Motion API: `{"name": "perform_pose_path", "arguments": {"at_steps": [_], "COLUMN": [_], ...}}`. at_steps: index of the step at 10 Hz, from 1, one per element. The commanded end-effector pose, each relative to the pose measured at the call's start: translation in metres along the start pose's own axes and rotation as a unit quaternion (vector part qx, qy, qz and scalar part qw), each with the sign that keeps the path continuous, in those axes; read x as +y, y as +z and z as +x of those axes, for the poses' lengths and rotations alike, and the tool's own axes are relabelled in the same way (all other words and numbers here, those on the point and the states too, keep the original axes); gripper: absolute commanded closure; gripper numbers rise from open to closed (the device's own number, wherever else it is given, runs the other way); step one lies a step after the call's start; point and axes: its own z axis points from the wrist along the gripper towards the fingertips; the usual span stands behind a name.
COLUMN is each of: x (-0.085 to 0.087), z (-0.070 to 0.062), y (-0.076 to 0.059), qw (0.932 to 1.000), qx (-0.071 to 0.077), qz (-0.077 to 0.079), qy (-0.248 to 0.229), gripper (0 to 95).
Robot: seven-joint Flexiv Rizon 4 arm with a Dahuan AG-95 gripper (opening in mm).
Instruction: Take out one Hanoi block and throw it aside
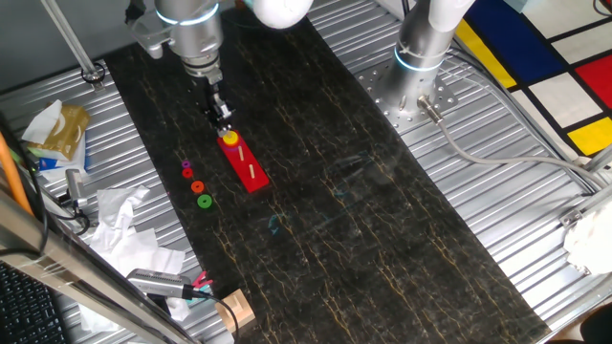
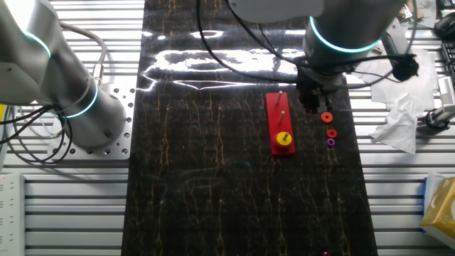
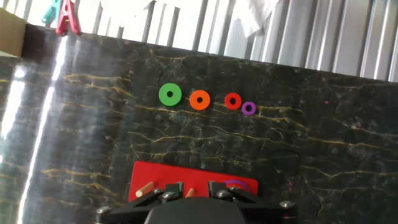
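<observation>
The yellow Hanoi block (image 1: 229,140) sits on a peg at the far end of the red base (image 1: 247,168). It also shows in the other fixed view (image 2: 284,139) on the base (image 2: 278,114). My gripper (image 1: 223,119) hangs just above and behind that end, nearly shut and empty. In the hand view the gripper (image 3: 194,185) stands over the red base (image 3: 155,174), with two bare wooden pegs (image 3: 145,188) between and beside the jaws. The yellow block is hidden there.
Green (image 3: 170,94), orange (image 3: 199,99), red (image 3: 232,101) and purple (image 3: 249,108) rings lie in a row on the dark mat beside the base. Crumpled paper (image 1: 124,225) and clutter lie off the mat's left edge. A second arm's base (image 1: 421,57) stands at the back.
</observation>
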Motion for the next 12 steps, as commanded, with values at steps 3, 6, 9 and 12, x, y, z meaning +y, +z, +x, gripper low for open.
{"name": "perform_pose_path", "arguments": {"at_steps": [3,6,9,12], "x": [-0.011,-0.018,-0.021,-0.025], "z": [-0.005,-0.008,-0.008,-0.008], "y": [0.001,0.007,0.012,0.020], "qw": [0.9999,0.9997,0.9989,0.9985], "qx": [0.004,0.013,0.026,0.032], "qz": [0.002,0.018,0.037,0.043], "qy": [0.011,0.010,0.008,0.009], "gripper": [57.0,57.0,57.0,57.0]}}
